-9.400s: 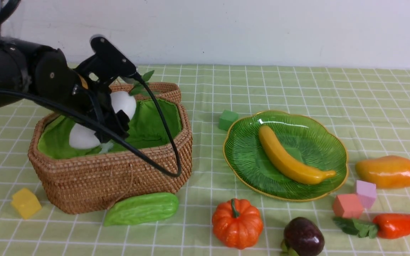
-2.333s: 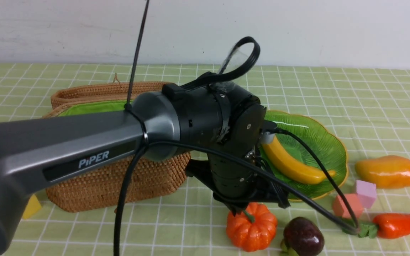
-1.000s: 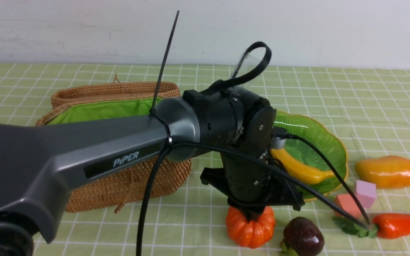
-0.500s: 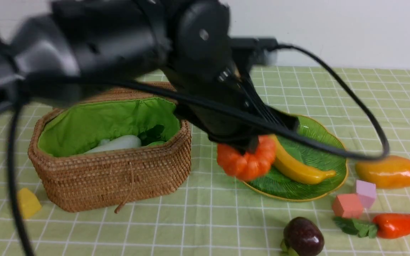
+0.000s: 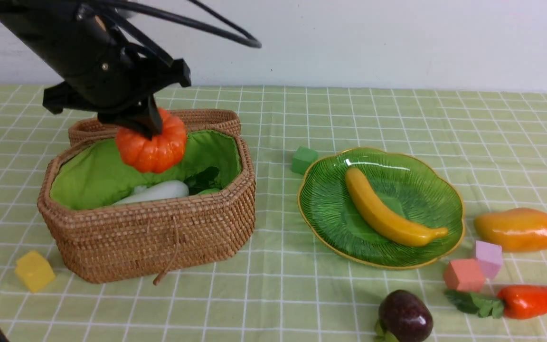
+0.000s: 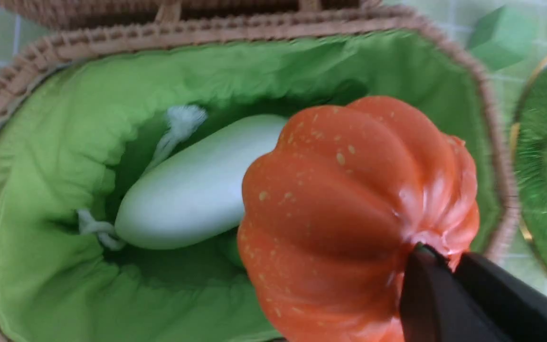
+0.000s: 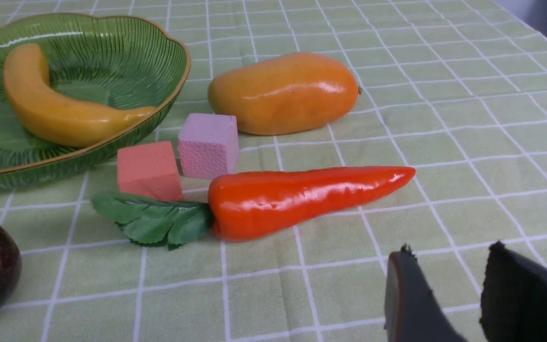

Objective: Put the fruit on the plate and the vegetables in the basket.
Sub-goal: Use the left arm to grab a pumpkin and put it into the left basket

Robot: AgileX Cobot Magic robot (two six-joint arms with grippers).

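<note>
Dangling over one basket, one pumpkin, one banana on one plate

place: staged lab-style tabletop | evidence: green checked tablecloth, plain white wall, coloured foam blocks

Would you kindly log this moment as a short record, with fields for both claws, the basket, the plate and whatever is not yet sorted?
left claw: shut on pumpkin, gripped at its top, above the basket
right claw: open, holding nothing
in basket: white radish
on plate: banana
not yet sorted: mango, purple fruit, carrot
</note>
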